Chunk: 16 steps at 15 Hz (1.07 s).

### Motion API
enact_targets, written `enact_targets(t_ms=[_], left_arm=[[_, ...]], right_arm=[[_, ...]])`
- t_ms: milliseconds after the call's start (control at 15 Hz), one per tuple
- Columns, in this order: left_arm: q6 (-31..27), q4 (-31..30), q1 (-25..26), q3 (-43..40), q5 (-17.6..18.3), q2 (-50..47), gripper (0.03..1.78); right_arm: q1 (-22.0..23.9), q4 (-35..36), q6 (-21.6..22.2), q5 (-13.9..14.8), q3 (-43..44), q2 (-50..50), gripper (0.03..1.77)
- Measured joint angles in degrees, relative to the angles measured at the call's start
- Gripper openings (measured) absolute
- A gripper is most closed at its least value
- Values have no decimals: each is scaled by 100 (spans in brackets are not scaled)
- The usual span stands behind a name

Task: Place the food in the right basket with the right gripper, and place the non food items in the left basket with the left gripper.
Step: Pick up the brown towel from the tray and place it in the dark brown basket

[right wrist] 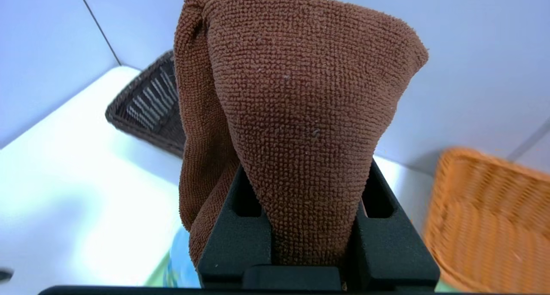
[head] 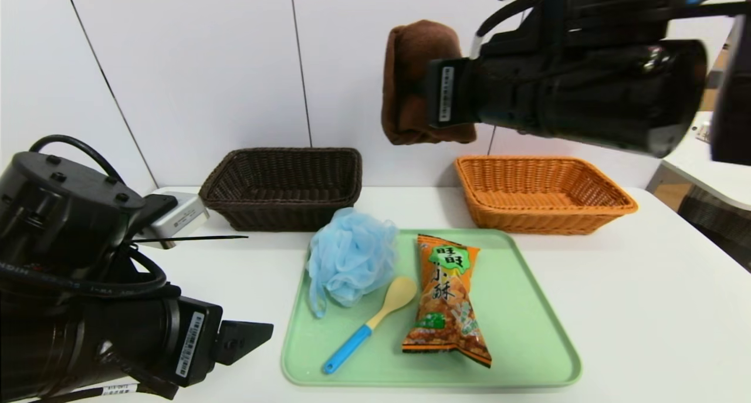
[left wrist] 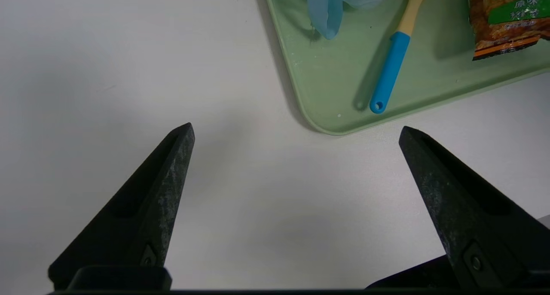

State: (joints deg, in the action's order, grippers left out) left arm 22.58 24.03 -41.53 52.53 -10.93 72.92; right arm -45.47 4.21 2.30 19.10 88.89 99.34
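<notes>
My right gripper [head: 437,92] is raised high in front of the wall, shut on the rolled dark brown towel [head: 410,80], which hangs in the air above the gap between the two baskets. In the right wrist view the towel [right wrist: 296,114] bulges out from between the black fingers [right wrist: 234,235]. The dark brown basket [head: 281,152] and the orange-tan basket [head: 616,206] both look empty. On the green tray [head: 528,332] lie the orange snack bag [head: 449,297], the blue pouf [head: 352,256] and the spoon [head: 366,327]. My left gripper [left wrist: 296,129] is open over bare table off the tray's front left corner.
The small grey-white box [head: 176,215] left of the dark basket is my left arm's wrist camera, with a thin black cable tie sticking out from the arm in front of it. The white wall stands close behind both baskets. Another white surface [head: 704,180] lies off the right edge.
</notes>
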Motion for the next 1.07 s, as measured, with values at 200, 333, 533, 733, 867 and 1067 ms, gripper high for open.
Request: enact_targets(t_ms=[200,333,533,733,867,1067], left_arm=[[7,2,0,-63,9,-62,169],[5,2,-2,-121,13,-123,169],[13,2,0,-166,5,-212,169],[27,0,5,-201,13,-254,169],[38,2,6,-239,16,-276,169],[38,-83,6,-293,33,-295,169]], right_arm=[[-26,557,-82,-83,294,697,44],[-26,983,-215,-91,573,1119,44],[-33,1632,-506,-91,1014,1755,44],[-34,1836,-718,-28,1898,2437,44],[-17,1880,-1103,-9,2252,2848,44],[-11,2100,-1520,-100,2356,3357,44]])
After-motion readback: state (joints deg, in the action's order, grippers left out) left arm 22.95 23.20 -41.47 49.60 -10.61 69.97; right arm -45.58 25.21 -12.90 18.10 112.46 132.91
